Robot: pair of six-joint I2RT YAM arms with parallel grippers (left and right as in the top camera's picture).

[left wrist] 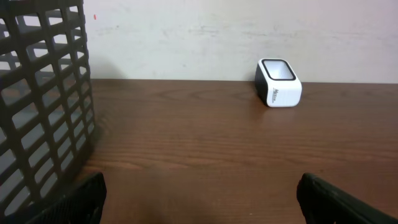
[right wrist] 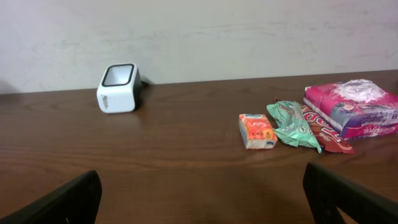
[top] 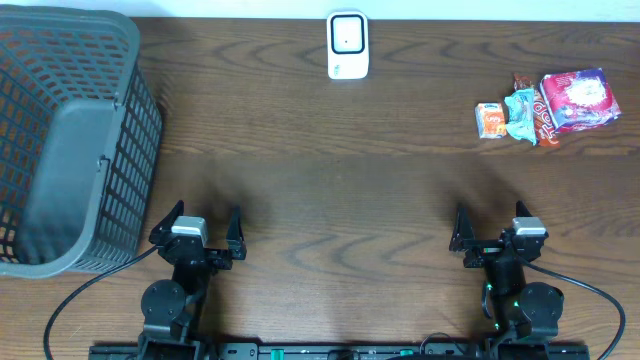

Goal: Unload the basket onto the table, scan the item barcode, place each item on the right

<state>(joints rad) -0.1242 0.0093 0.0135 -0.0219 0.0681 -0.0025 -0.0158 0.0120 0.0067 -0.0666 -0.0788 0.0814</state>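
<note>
Overhead, the basket (top: 70,150) runs off the left and top edges, and the left wrist view catches only one mesh wall. The left pincer (left wrist: 202,202) and right pincer (right wrist: 202,199) show just dark finger ends, clipped at the bottom corners of their own cameras. A red wrapper (right wrist: 329,140) lies largely buried under the green packet (right wrist: 292,124) and pink pack (right wrist: 351,109), which runs to the right edge. Lettering on the scanner (right wrist: 117,88) and orange box (right wrist: 257,130) is too small to read.
</note>
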